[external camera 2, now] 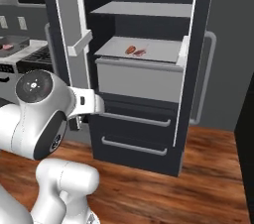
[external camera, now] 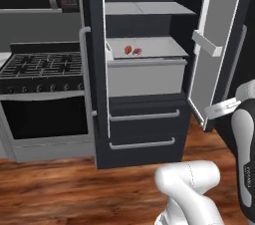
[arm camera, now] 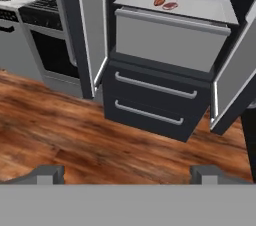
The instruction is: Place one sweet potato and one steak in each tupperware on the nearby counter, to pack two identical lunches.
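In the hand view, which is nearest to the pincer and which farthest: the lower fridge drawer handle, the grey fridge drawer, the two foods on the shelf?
Pincer, open, low in the view.
1. Lower drawer handle, just ahead.
2. Grey drawer, above it.
3. Sweet potato and steak, on the shelf; too close to rank.

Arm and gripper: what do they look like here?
The arm is glossy white with rounded, bulbous links. One joint carries a dark grey round cap with small pale markings, and dark bands run between the white shells. The gripper has two small dark grey, blocky fingertips. No cables are visible.
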